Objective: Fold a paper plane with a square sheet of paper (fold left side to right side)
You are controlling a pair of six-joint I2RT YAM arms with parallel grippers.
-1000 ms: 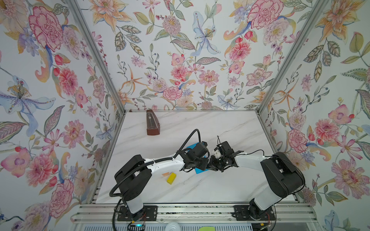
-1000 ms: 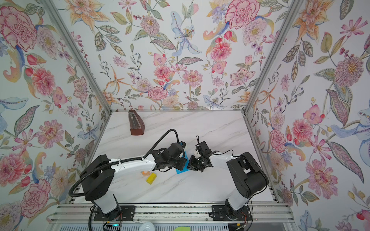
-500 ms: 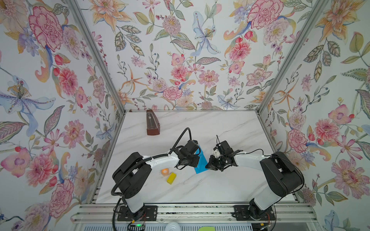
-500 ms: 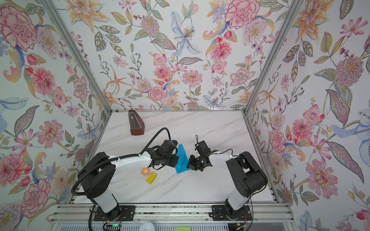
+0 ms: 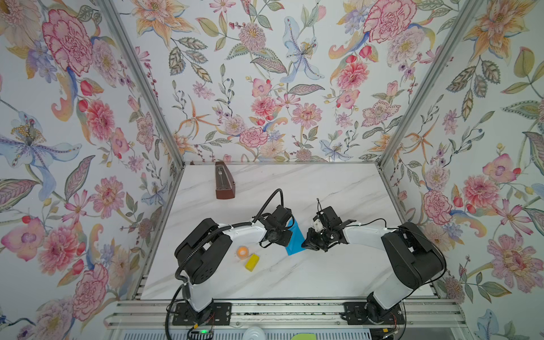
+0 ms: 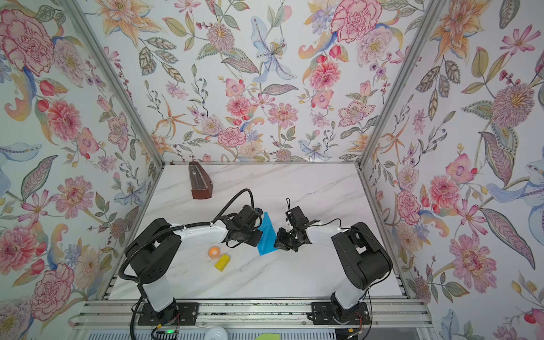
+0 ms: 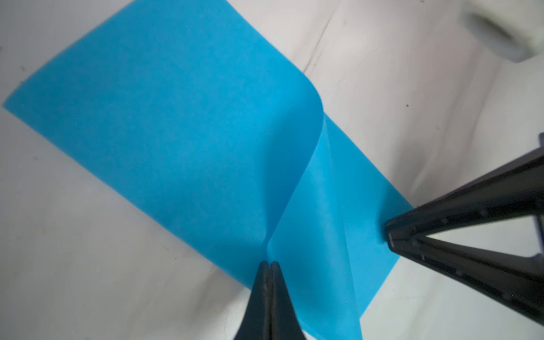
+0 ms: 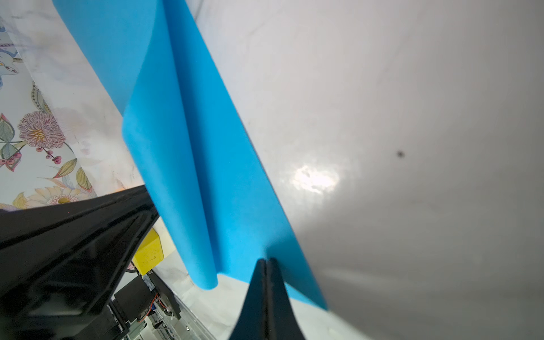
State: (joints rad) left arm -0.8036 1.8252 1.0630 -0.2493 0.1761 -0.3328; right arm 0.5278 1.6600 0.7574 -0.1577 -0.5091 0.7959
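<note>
Paper (image 5: 295, 240) curled over; both jaws closed, tips touching it.

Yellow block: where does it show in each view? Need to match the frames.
Top view: yellow block on the table's front left, beside the orange ball.
Top view: same spot, by the ball.
Left wrist: not in it.
Right wrist: partly hidden, beside the blue paper's curled edge.
Shared landmark: the blue paper, in all four.

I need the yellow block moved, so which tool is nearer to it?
Left. The left tool meets the blue paper on the side facing the yellow block; the right tool meets it on the opposite side.
</note>
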